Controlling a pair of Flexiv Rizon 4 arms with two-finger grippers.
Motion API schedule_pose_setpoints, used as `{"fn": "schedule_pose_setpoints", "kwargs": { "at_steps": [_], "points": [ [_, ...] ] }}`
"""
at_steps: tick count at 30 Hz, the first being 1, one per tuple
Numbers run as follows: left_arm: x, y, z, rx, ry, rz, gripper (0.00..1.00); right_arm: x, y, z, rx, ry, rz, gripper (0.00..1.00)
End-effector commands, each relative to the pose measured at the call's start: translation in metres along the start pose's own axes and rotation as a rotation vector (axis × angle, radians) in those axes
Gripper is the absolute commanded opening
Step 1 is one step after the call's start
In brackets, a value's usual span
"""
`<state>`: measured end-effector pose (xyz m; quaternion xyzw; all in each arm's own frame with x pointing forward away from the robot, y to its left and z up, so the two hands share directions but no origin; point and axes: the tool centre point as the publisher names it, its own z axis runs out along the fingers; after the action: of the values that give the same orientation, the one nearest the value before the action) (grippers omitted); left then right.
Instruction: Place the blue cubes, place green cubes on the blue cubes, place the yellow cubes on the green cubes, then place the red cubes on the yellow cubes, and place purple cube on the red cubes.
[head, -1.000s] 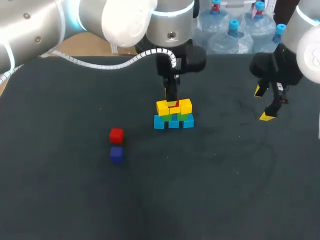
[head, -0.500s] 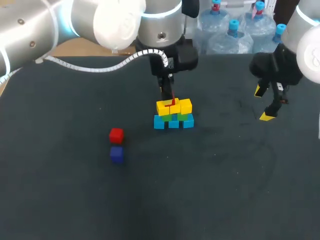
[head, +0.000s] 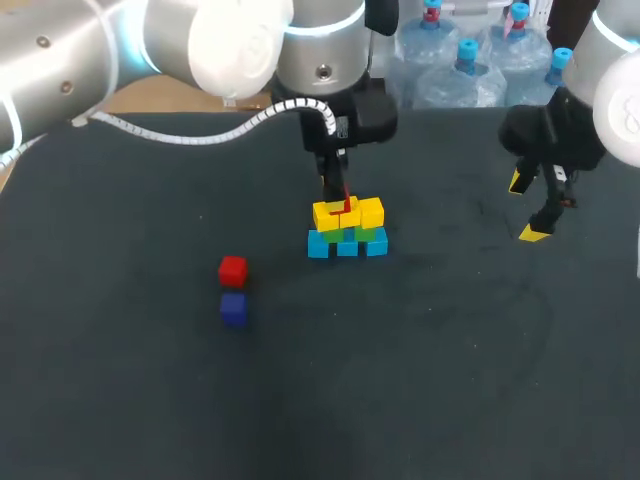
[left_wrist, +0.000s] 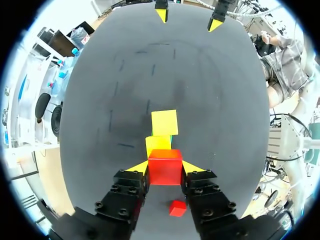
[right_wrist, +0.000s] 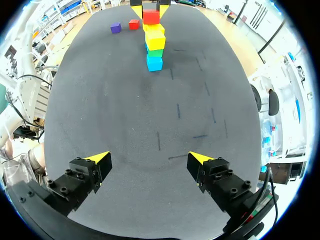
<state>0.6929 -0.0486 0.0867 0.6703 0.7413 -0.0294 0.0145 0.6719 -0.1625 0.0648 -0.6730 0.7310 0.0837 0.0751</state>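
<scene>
While the head view shows only a sliver of the held red cube (head: 346, 207) below the left arm (head: 210, 40), the left wrist view shows it plainly. There the left jaws are clamped on it from both sides, directly over the yellow cubes (left_wrist: 164, 123). I cannot tell whether it already touches them.

From above, the stack stands in the middle of the dark desk (head: 430, 350), with three blue cubes (head: 347, 246) at the bottom, green cubes (head: 369, 236) on them and yellow on top. A loose red cube (head: 232, 270) and the purple cube (head: 233, 309) lie well apart from it, just beside each other.

The right wrist view sees the stack end-on as one column, with the two loose cubes beyond it. The right jaws hang wide open over bare desk, holding nothing.
</scene>
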Motion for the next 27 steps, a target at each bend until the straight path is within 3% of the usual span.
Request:
{"fn": "schedule_pose_setpoints", "kwargs": {
  "at_steps": [1,27],
  "points": [
    [-0.0028,0.0061,0.0004,0.013,0.008,0.004,0.00,0.0002,-0.0009,0.0005,-0.001,-0.001,-0.001,1.00],
    [-0.0049,0.0035,0.0013,0.026,0.010,0.006,0.00,0.0002,-0.0009,0.0005,-0.001,-0.001,-0.001,1.00]
  ]
}}
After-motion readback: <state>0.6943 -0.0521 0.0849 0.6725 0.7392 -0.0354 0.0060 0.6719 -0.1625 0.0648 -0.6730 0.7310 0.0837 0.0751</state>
